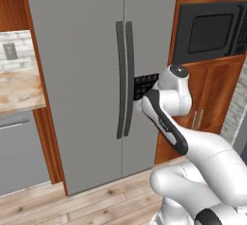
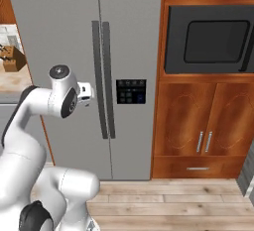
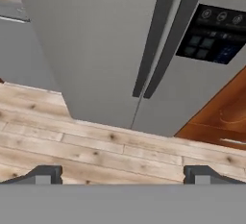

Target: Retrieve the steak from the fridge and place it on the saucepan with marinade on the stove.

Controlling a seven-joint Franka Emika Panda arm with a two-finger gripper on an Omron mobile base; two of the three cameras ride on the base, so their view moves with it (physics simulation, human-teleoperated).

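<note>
The fridge (image 1: 82, 74) is a tall grey two-door unit, and both of its doors are shut. Its two long dark handles (image 1: 124, 79) run side by side down the middle. In the hand view my gripper (image 3: 123, 176) is open, its two dark fingertips (image 3: 45, 175) far apart with nothing between them. It looks down the fridge front (image 3: 96, 40) toward the handles' (image 3: 163, 35) lower ends. My hand (image 2: 84, 93) hangs a short way in front of the left door, beside the handles (image 2: 103, 81). The steak is hidden behind the doors. The saucepan and the stove are out of view.
A black built-in microwave (image 2: 213, 39) sits in wooden cabinets (image 2: 198, 126) right of the fridge. A dark control panel (image 2: 131, 91) is on the right door. A stone counter (image 1: 17, 89) over a grey appliance front (image 1: 19, 151) stands to the left. Wooden floor (image 3: 96, 146) lies below.
</note>
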